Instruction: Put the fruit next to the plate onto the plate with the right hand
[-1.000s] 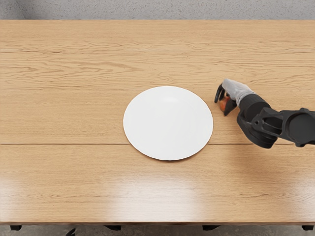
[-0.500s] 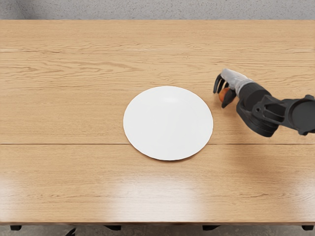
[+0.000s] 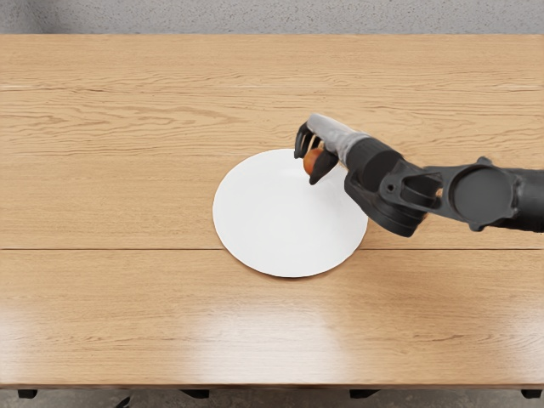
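the right hand (image 3: 323, 143) is clamped on the fruit (image 3: 312, 161), fingers curled around it. the fruit sits inside that grasp, over the far right edge of the plate (image 3: 263, 225).

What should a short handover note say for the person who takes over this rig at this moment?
Right robot hand: shut on the orange fruit; its arm comes in from the right.
Left robot hand: not in view.
The fruit is held over the far right rim of the white plate; whether it touches the plate cannot be told.
Done: the grasp, and the fruit is at the plate.
Left: probably move a little toward the plate's middle, lower the fruit, open the robot hand and draw it away.
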`<state>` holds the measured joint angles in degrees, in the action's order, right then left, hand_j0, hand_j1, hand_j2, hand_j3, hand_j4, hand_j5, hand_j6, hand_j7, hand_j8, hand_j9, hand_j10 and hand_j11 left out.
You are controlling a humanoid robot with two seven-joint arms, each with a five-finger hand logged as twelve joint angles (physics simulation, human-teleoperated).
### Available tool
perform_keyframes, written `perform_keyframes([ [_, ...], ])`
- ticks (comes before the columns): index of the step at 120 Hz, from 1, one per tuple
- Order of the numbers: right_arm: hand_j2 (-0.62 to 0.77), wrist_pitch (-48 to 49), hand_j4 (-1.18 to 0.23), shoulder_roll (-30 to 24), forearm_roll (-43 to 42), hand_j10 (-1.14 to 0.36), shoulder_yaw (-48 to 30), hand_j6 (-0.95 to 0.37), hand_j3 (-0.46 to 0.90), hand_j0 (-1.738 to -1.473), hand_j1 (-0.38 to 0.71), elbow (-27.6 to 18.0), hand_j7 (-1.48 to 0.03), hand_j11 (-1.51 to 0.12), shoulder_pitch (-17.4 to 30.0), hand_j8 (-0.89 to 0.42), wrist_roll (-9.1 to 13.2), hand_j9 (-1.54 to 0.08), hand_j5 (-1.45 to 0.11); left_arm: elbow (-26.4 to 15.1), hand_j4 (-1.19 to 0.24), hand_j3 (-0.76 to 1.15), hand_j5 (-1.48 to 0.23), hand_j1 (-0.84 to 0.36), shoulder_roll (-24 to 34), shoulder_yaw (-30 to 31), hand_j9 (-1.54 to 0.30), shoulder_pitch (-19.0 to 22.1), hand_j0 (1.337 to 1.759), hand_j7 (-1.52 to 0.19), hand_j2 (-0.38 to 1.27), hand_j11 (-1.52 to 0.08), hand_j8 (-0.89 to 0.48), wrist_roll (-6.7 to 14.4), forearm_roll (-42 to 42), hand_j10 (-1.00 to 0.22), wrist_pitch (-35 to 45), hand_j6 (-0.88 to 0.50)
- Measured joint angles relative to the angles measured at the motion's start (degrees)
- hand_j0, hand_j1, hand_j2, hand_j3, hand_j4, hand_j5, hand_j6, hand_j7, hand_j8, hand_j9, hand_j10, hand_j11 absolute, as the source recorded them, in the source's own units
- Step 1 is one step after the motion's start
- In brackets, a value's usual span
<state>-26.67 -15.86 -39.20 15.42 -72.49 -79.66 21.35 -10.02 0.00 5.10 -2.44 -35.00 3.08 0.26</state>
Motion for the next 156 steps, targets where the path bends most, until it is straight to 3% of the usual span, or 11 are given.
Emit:
perform_keyframes([
  [18, 0.32, 0.0, -0.83, 4.8, 0.0, -0.48, -0.2, -0.57, 0.00, -1.653, 0.26, 0.9, -1.12, -1.17, 1.5, -0.40, -0.1, -1.15, -1.19, 0.0, -0.01, 0.00, -0.01, 0.34, 0.0, 0.0, -0.01, 0.0, 1.658, -0.01, 0.00, -0.01, -0.01, 0.0, 0.0, -0.01, 0.0, -0.01],
  [38, 0.14, -0.2, -0.39, 5.2, -0.7, -0.23, -1.4, -0.27, 0.00, -1.656, -0.06, 1.3, -0.52, -0.54, 3.9, -0.20, 0.0, -0.54, -0.55, 0.0, -0.01, 0.00, -0.01, 0.34, 0.0, 0.0, -0.01, 0.0, 1.658, -0.01, 0.00, -0.01, -0.01, 0.0, 0.0, -0.01, 0.0, -0.01],
  [63, 0.05, 0.0, -0.14, -3.4, -0.9, -0.08, -15.2, -0.10, 0.00, -1.657, -0.25, -1.8, -0.19, -0.20, 13.8, -0.07, -0.1, -0.19, -0.20, 0.0, -0.01, 0.00, -0.01, 0.34, 0.0, 0.0, -0.01, 0.0, 1.658, -0.01, 0.00, -0.01, -0.01, 0.0, 0.0, -0.01, 0.0, -0.01],
  [79, 0.03, 0.0, -0.07, -10.6, -0.9, -0.04, -27.8, -0.05, 0.00, -1.658, -0.30, -5.8, -0.10, -0.10, 22.6, -0.04, -0.1, -0.10, -0.10, 0.0, -0.01, 0.00, -0.01, 0.34, 0.0, 0.0, -0.01, 0.1, 1.658, -0.01, 0.00, -0.01, -0.01, 0.0, 0.0, -0.01, 0.0, -0.01],
  [101, 0.01, 1.9, -0.03, -19.4, -0.4, -0.02, -46.4, -0.02, 0.00, -1.658, -0.33, -7.2, -0.04, -0.04, 36.3, -0.02, -0.4, -0.04, -0.04, 0.0, -0.01, 0.00, -0.01, 0.34, 0.0, 0.0, -0.01, 0.1, 1.658, -0.01, 0.00, -0.01, -0.01, 0.0, 0.0, -0.01, 0.0, -0.01],
  [119, 0.01, 20.4, -0.01, -22.6, -0.2, -0.01, -59.0, -0.01, 0.00, -1.658, -0.34, -7.2, -0.02, -0.02, 43.9, -0.01, -7.7, -0.02, -0.02, 0.0, -0.01, 0.00, -0.01, 0.34, 0.0, 0.0, -0.01, 0.1, 1.658, -0.01, 0.00, -0.01, -0.01, 0.0, 0.0, -0.01, 0.0, -0.01],
  [138, 0.00, 41.5, -0.01, -22.5, 0.0, 0.00, -73.9, -0.01, 0.00, -1.658, -0.35, -5.6, -0.01, -0.01, 52.3, 0.00, -12.0, -0.01, -0.01, 0.0, -0.01, 0.00, -0.01, 0.34, 0.0, 0.0, -0.01, 0.1, 1.658, -0.01, 0.00, -0.01, -0.01, 0.0, 0.0, -0.01, 0.0, -0.01],
  [142, 0.00, 45.5, -0.01, -22.4, 0.0, 0.00, -77.0, 0.00, 0.00, -1.658, -0.35, -4.8, -0.01, -0.01, 54.4, 0.00, -14.4, -0.01, -0.01, 0.0, -0.01, 0.00, -0.01, 0.34, 0.0, 0.0, -0.01, 0.1, 1.658, -0.01, 0.00, -0.01, -0.01, 0.0, 0.0, -0.01, 0.0, -0.01],
  [156, 0.00, 54.8, 0.00, -21.8, 0.2, 0.00, -82.8, 0.00, 0.00, -1.658, -0.35, -1.2, 0.00, 0.00, 59.2, 0.00, -26.1, 0.00, 0.00, 0.0, -0.01, 0.00, -0.01, 0.34, 0.0, 0.0, -0.01, 0.0, 1.658, -0.01, 0.00, -0.01, -0.01, 0.0, 0.0, -0.01, 0.0, -0.01],
])
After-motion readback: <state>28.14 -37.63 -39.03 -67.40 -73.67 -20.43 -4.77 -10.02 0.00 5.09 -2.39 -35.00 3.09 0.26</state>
